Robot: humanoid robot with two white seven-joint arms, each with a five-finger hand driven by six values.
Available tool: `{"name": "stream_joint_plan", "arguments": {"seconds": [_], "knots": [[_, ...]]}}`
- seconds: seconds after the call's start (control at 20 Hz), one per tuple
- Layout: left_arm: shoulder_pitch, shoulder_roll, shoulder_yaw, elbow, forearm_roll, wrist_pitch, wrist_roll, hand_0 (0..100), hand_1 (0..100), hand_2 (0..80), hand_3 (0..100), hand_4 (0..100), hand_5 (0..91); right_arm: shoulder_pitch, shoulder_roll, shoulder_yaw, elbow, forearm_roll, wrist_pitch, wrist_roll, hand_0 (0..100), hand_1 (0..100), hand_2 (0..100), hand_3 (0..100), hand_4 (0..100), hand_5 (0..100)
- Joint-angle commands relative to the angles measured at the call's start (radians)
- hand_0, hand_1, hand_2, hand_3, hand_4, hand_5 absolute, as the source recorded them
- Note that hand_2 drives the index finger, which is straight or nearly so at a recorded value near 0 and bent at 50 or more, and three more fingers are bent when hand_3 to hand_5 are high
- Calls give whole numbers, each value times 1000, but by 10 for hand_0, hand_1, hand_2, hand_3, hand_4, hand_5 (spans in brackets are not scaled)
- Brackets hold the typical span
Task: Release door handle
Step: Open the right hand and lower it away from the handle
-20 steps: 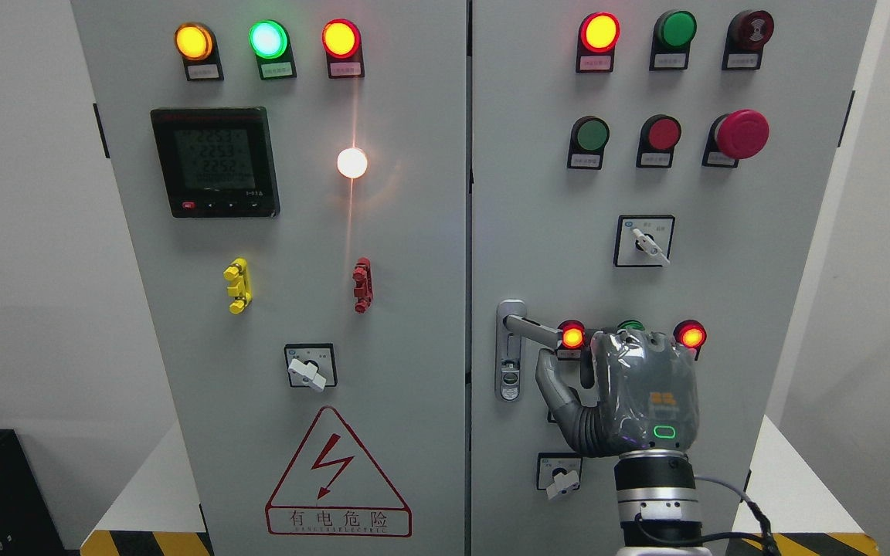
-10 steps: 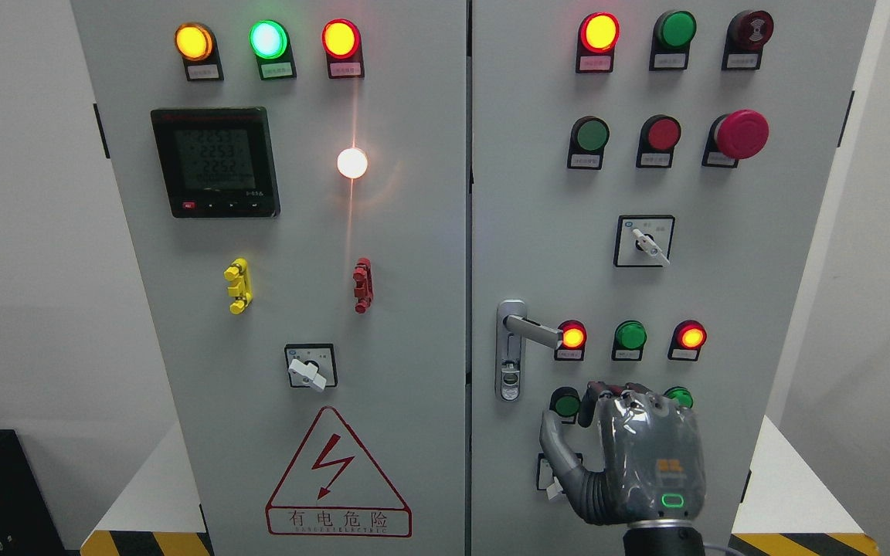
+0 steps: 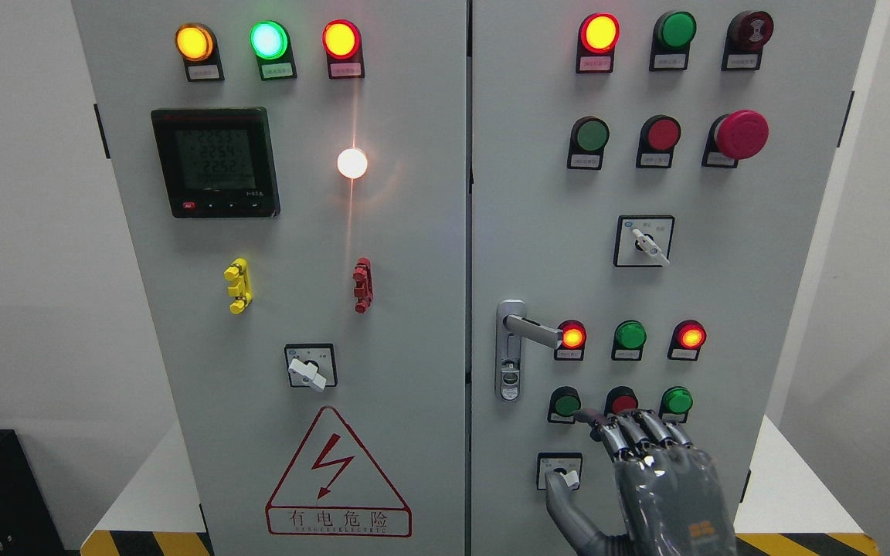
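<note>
Lower than a second ago, the right hand (image 3: 650, 483) has dropped away from the door handle (image 3: 531, 330) and hangs at the frame's bottom edge, fingers (image 3: 640, 429) loosely spread and holding nothing. Just beyond its fingertips sit a row of small buttons (image 3: 623, 402) and a rotary switch (image 3: 561, 472); a careless retreat could brush them. Farther up, the handle juts rightward from the right cabinet door (image 3: 731, 255), untouched.

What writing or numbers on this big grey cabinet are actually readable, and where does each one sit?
"有电危险": under the lightning bolt on the red warning triangle, left door.
"2252": bottom row of the digital meter; the two rows above are too blurred to read with confidence.
Small red line beneath the Chinese characters: too small to read.
White tags under the lamps and buttons, e.g.: too small to read.
</note>
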Motion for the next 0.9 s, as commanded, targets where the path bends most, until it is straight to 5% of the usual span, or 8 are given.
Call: {"name": "stream_joint_plan", "arguments": {"seconds": [0.0, 0.85], "knots": [[18, 0, 0, 1, 0, 0, -1, 120, 556, 0, 0, 0, 0, 15, 1, -178, -59, -99, -36, 0, 476, 193, 0, 0, 0, 79], [18, 0, 0, -1, 0, 0, -1, 120, 556, 0, 0, 0, 0, 11, 1, -177, -57, -248, -112, 14, 474, 98, 0, 0, 22, 67]]}}
